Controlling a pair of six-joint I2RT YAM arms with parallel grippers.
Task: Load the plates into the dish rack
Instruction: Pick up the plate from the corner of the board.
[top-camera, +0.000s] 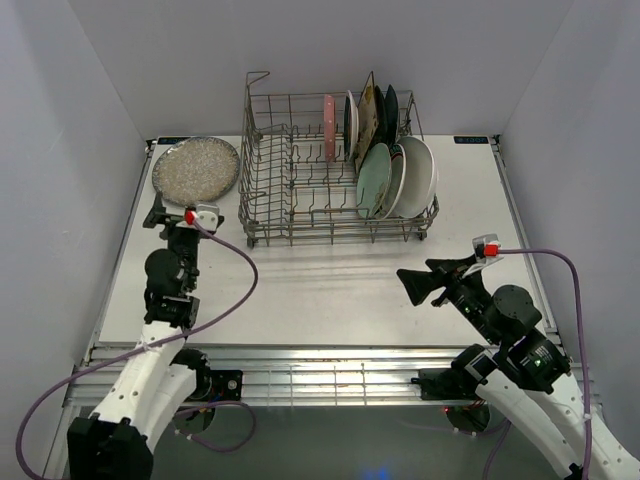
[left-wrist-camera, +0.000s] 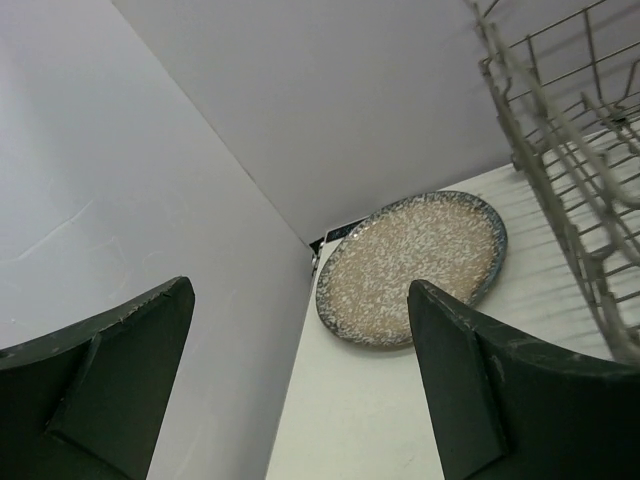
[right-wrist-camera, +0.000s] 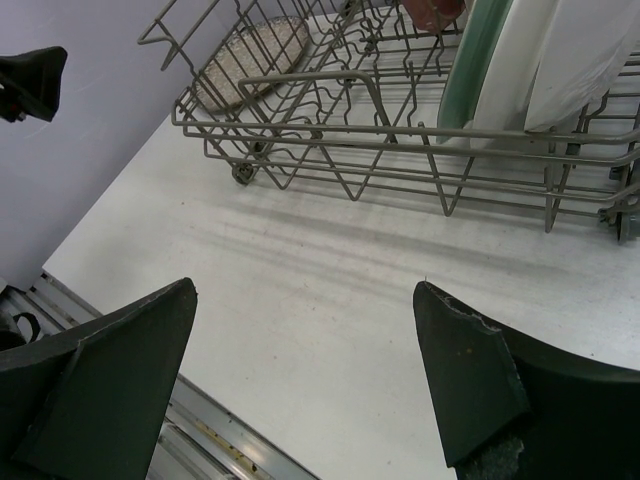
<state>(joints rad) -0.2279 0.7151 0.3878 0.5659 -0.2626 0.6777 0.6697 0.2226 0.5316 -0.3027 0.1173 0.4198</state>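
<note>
The dish rack (top-camera: 300, 175), a grey wire basket, stands at the back middle of the table. Several plates stand on edge in its right half, among them a pink one (top-camera: 329, 128), a pale green one (top-camera: 373, 180) and a white one (top-camera: 415, 178). A speckled silver round plate (top-camera: 196, 167) lies flat on the table left of the rack. My left gripper (top-camera: 183, 208) hovers open just in front of that speckled plate (left-wrist-camera: 410, 268), nothing between its fingers. My right gripper (top-camera: 412, 283) is open and empty over bare table, in front of the rack (right-wrist-camera: 400, 130).
The left wall (left-wrist-camera: 120, 180) runs close beside the left gripper and the speckled plate. The table's metal front rail (right-wrist-camera: 200, 430) lies just below the right gripper. The rack's left half holds only bare tines (top-camera: 290, 170). White table surface (top-camera: 330, 280) stretches between the arms.
</note>
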